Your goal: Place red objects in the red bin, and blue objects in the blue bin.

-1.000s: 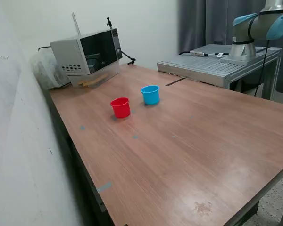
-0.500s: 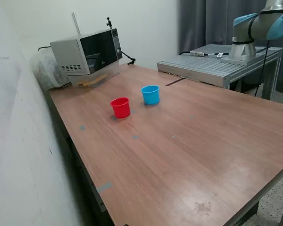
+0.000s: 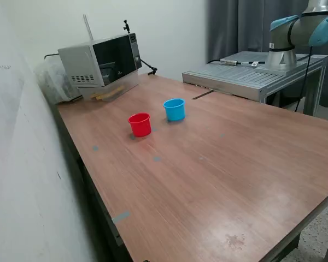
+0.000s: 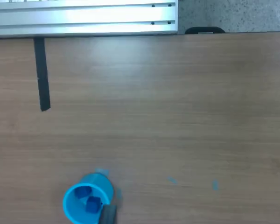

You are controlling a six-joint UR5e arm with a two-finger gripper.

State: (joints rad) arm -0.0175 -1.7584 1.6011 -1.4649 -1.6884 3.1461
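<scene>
The blue bin (image 4: 87, 203) stands upright on the bench (image 4: 177, 116), and the wrist view looks almost straight down into it: two dark-blue cubes (image 4: 88, 198) lie inside on its floor, close together. It sits well below the tool, toward one edge of what the wrist camera takes in, with part of its rim cut off by the frame. A blurred grey shape overlapping the rim may be a fingertip of the tool, but it is too soft to be sure; the tool is wide open and holds nothing.

In the exterior view the blue bin (image 3: 174, 109) stands near the red bin (image 3: 140, 124), apart from it, the red one on the exterior view's left. The inside of the red bin is not visible from this angle, so any red cubes are out of sight. Only the arm's base and shoulder (image 3: 295, 38) show there, on a metal platform (image 3: 251, 73) beside the bench; the rest is cut off above. A microwave (image 3: 101, 60) stands at the bench's far end.
</scene>
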